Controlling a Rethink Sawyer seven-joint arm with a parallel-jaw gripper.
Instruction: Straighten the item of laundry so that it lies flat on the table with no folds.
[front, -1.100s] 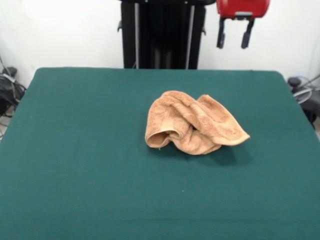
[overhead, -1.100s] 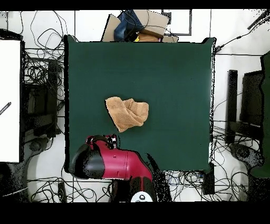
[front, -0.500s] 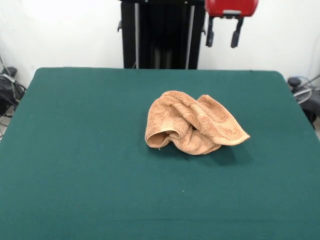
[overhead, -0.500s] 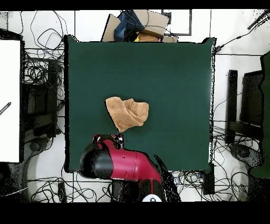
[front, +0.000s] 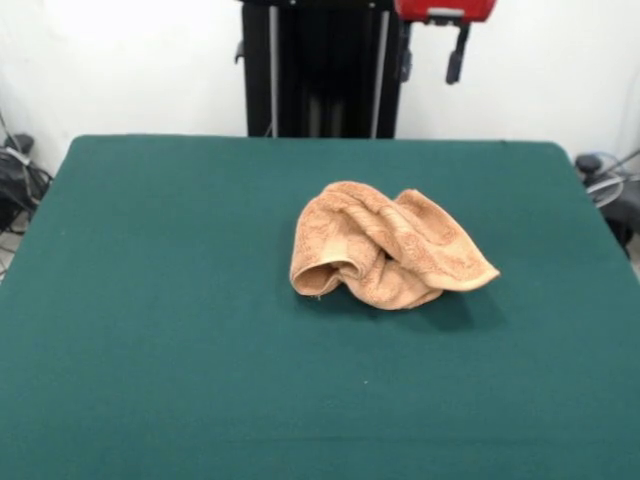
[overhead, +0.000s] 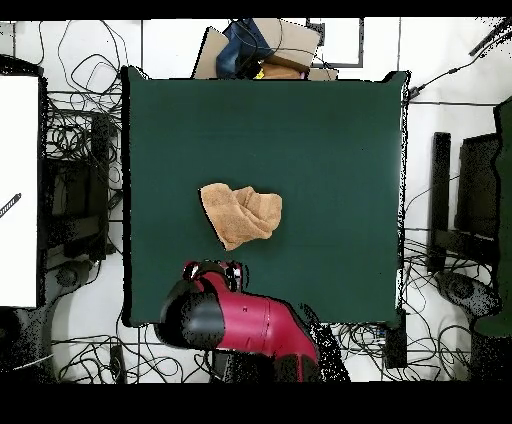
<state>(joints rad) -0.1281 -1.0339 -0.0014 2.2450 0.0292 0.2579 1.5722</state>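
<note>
The claw hangs at the top edge of the front view, a little right of centre, under a red housing; its two dark fingers stand apart with a clear gap between them, spread open and holding nothing. It is up in the air, over the far edge of the counter and well apart from the towel. In the overhead view the claw shows at the tip of the red and black arm, which enters from the bottom of the frame, and it sits just below the towel in the picture, near the counter's lower edge. The towel, light orange-tan terry cloth, lies crumpled near the middle of the green counter in the front view, slightly right of centre. It is bunched into several folds: a rolled loop opens at its lower left, and a flat pointed corner sticks out to the lower right. In the overhead view the towel sits left of the counter's centre, as an uneven lump with a lobed right side. Tangled cables lie on the floor at the left of the overhead frame.
</note>
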